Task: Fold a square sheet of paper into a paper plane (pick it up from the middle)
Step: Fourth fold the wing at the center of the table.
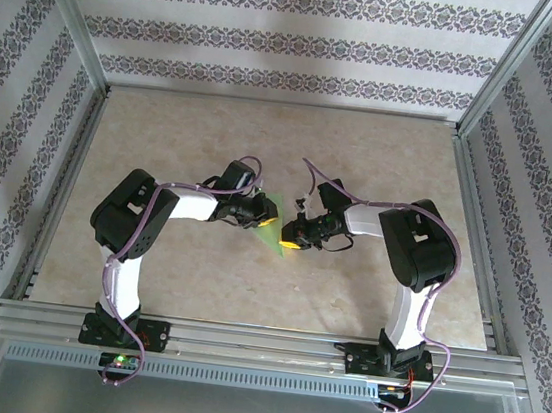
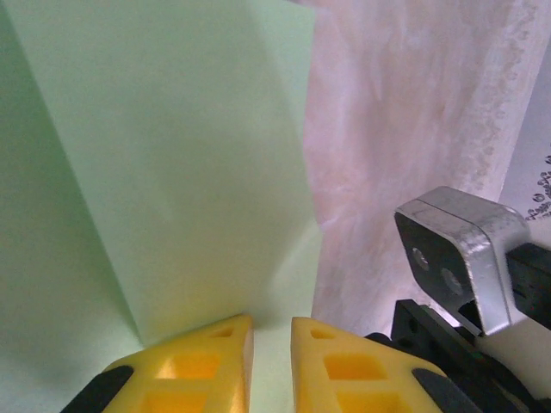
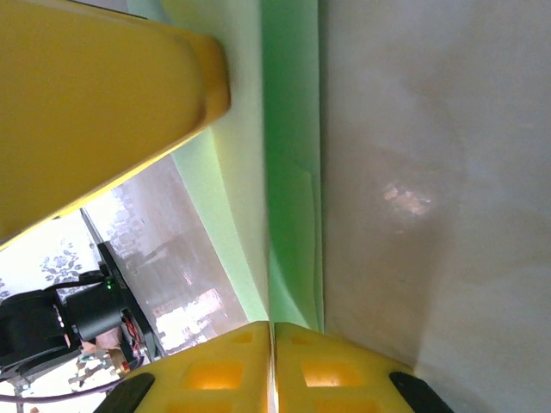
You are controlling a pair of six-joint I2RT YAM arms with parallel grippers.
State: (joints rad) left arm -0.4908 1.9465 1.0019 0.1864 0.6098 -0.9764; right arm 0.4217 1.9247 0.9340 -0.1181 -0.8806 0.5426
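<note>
The light green square sheet of paper lies folded into layers on the table's middle, between the two grippers. My right gripper comes from the right. In the right wrist view its yellow fingertips are pressed together on the paper's folded edge. My left gripper comes from the left. Its fingertips stand a narrow gap apart over the paper, which shows a slanted crease. One left finger rests on the sheet in the right wrist view.
The beige marbled table stretches around the paper. Metal frame rails run along the near edge, and patterned walls close the back and sides. A silver camera of the right arm sits close beside my left fingers.
</note>
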